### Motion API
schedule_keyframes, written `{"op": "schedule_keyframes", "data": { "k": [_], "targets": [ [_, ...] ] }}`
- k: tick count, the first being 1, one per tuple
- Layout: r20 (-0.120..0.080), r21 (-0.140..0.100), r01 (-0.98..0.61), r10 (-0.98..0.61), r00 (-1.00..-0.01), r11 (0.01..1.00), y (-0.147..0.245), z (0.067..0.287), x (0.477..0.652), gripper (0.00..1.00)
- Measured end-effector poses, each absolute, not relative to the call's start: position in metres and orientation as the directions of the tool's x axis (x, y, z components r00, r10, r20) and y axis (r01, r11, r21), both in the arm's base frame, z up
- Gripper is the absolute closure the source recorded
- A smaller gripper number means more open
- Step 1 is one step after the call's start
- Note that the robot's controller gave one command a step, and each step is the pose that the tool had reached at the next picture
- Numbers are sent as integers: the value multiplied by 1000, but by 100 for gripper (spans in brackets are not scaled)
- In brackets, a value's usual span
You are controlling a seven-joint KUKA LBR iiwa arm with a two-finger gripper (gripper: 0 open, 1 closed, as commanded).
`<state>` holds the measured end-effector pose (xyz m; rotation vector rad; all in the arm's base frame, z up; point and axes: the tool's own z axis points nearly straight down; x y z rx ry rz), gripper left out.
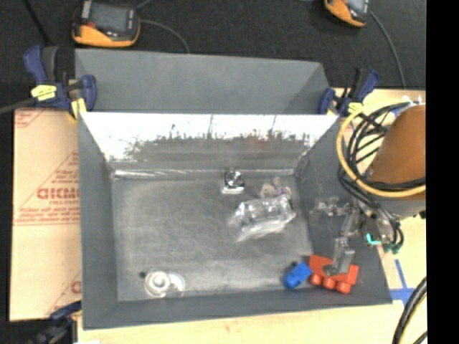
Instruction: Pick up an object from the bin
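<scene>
Red-orange blocky piece (343, 282), flat in the bin's (165, 235) lower right corner

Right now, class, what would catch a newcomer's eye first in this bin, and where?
The red blocks and the blue piece stand out in the lower right corner of the grey bin, with the claw just over the red ones. A crumpled clear wrapper lies near the middle.
</scene>
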<state>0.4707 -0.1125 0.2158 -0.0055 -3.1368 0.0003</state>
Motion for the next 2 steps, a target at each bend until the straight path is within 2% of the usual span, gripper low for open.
{"op": "schedule_keyframes", "data": {
  "k": [1,2],
  "targets": [
    [3,1,-264,-264,-965,965,-139,88,490,0],
    [-2,-2,-268,-268,-963,963,-139,91,491,100]
  ]
}}
